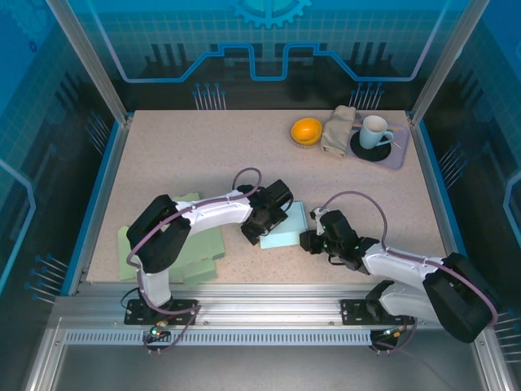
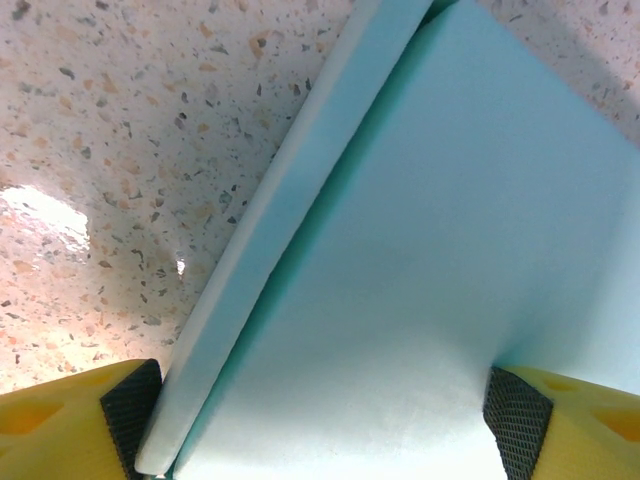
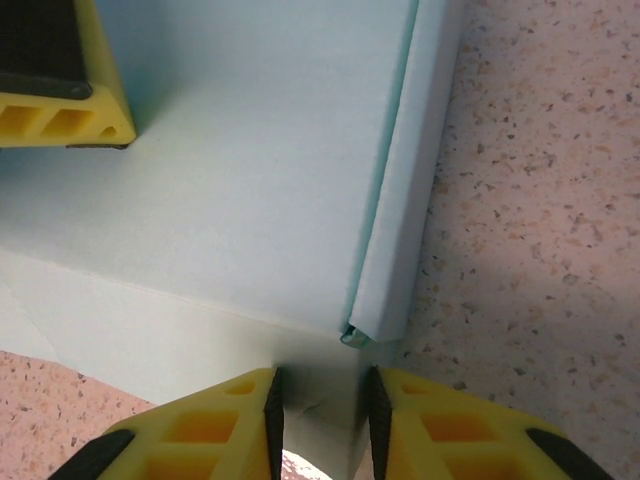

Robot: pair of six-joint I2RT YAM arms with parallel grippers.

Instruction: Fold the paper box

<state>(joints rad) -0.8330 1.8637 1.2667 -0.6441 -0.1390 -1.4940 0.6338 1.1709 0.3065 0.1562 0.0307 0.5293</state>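
Observation:
The light blue paper box (image 1: 286,229) lies flat near the middle front of the table, with both long side walls folded up (image 3: 400,200). My left gripper (image 1: 262,221) reaches onto it from the left and stands open, its jaws spread wide. One of its fingers (image 2: 130,415) sits outside the left folded wall (image 2: 270,250) and the other (image 2: 518,410) rests on the box's floor panel (image 2: 440,230). That finger (image 3: 50,85) also shows in the right wrist view. My right gripper (image 3: 322,420) is at the near right corner (image 1: 309,240), shut on the box's front flap (image 3: 180,320).
Flat green sheets (image 1: 163,248) lie under the left arm at the front left. At the back right are an orange bowl (image 1: 306,130), a folded cloth (image 1: 338,129) and a cup (image 1: 374,130) on a purple tray (image 1: 399,153). A metal rail runs along the near edge.

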